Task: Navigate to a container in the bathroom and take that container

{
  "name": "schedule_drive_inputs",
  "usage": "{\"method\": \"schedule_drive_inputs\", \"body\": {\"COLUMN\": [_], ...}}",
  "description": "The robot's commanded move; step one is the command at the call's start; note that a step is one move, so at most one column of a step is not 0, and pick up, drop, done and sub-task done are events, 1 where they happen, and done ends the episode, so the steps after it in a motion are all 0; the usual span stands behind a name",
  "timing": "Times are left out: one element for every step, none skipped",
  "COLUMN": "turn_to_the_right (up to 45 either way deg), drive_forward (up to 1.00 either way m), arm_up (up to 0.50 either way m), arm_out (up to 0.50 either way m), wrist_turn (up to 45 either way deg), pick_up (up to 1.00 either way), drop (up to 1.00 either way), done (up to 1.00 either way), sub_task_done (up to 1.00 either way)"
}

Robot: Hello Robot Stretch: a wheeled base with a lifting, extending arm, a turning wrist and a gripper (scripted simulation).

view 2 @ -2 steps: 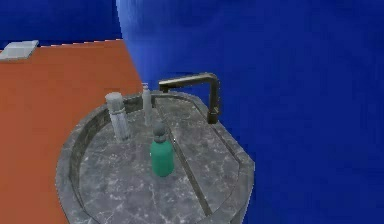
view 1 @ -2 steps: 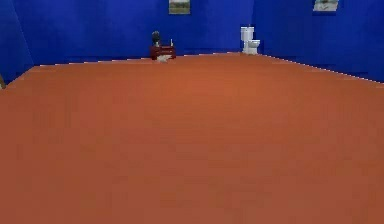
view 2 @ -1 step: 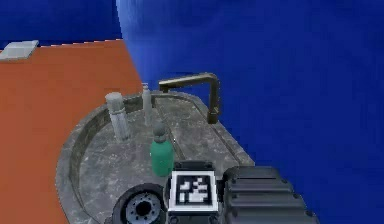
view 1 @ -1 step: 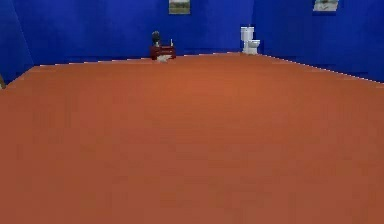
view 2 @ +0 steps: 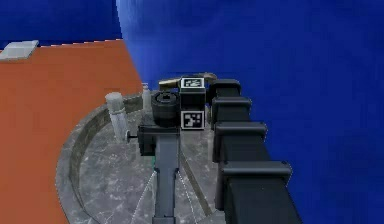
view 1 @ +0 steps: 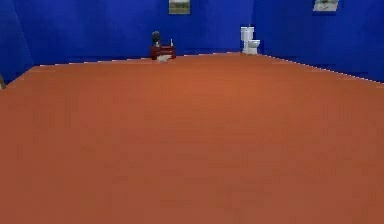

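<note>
A white toilet (view 1: 248,40) stands against the far blue wall, right of the middle of the forward view. Left of it, also at the wall, sits a low dark red piece (view 1: 163,51) with a small dark blob (view 1: 156,37) on top; its kind is too small to tell. In the arm side view the dark arm bar (view 2: 245,150) is drawn in over a grey round table or basin. My gripper (view 2: 150,118) sits left of the two white marked squares (view 2: 192,101). I cannot tell whether it holds anything.
A wide orange-brown floor (view 1: 190,140) stretches to the blue walls. Two small pictures (view 1: 179,6) (view 1: 325,5) hang high on the far walls. In the arm side view a blue wall (view 2: 300,60) stands close beside the arm, and a pale low thing (view 2: 20,48) lies at the far left.
</note>
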Motion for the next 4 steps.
{"method": "schedule_drive_inputs", "body": {"turn_to_the_right": [0.0, 0.0, 0.0, 0.0], "drive_forward": [0.00, 0.00, 0.00, 0.00], "arm_up": [0.00, 0.00, 0.00, 0.00], "arm_out": [0.00, 0.00, 0.00, 0.00], "wrist_turn": [45.0, 45.0, 45.0, 27.0], "pick_up": [0.00, 0.00, 0.00, 0.00], "drop": [0.00, 0.00, 0.00, 0.00], "done": [0.00, 0.00, 0.00, 0.00], "sub_task_done": [0.00, 0.00, 0.00, 0.00]}}
